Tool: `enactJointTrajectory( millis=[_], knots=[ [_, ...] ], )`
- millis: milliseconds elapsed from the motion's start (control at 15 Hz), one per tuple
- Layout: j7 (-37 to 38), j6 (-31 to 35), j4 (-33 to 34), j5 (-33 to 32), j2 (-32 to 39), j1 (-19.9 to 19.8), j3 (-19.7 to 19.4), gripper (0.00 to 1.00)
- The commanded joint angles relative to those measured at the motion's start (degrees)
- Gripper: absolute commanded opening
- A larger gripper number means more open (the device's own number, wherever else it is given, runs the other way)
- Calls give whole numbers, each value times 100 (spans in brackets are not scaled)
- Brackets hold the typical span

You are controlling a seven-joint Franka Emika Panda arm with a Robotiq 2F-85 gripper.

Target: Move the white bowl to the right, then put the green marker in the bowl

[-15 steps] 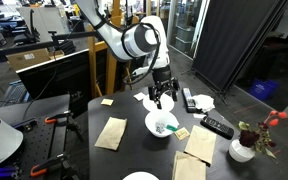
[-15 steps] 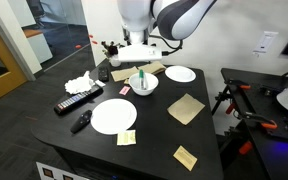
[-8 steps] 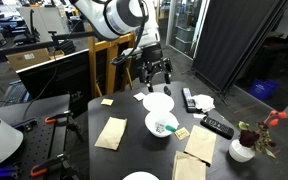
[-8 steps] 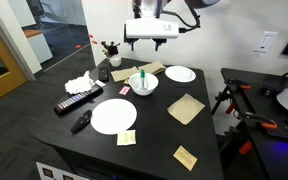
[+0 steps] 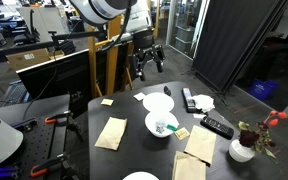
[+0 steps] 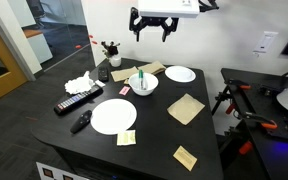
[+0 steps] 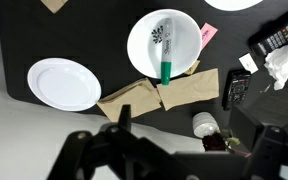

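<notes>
**Open gripper high over the table, marker resting in the bowl**

In both exterior views the gripper (image 6: 152,31) hung near the top of the frame, well above the black table (image 6: 159,140). Its jaws were spread apart and held nothing. The white bowl (image 6: 144,86) sat on the table below it and well apart from it, a little above frame centre. The green marker (image 6: 141,79) was inside the bowl, leaning steeply against the wall rather than lying flat.

In the wrist view the gripper's dark bulk filled the bottom edge, and the bowl (image 7: 164,42) lay in the upper centre. There the marker's (image 7: 166,68) long axis ran top to bottom of the frame. Its green end pointed down to the bowl's lower rim (it seemed to reach the rim), and its other end lay near the bowl's upper rim.

Brown paper sheets (image 7: 134,97) lay just beside the bowl's lower rim. A plain plate (image 7: 64,83) sat at mid-left, and a remote (image 7: 234,90) at mid-right.
</notes>
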Motion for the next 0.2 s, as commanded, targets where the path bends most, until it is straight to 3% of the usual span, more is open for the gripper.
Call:
enactJointTrajectory(
  millis=[0,133],
  knots=[
    [8,-24,11,-24,7,-219,222,100],
    [9,-24,13,-24,39,-216,219,100]
  ],
)
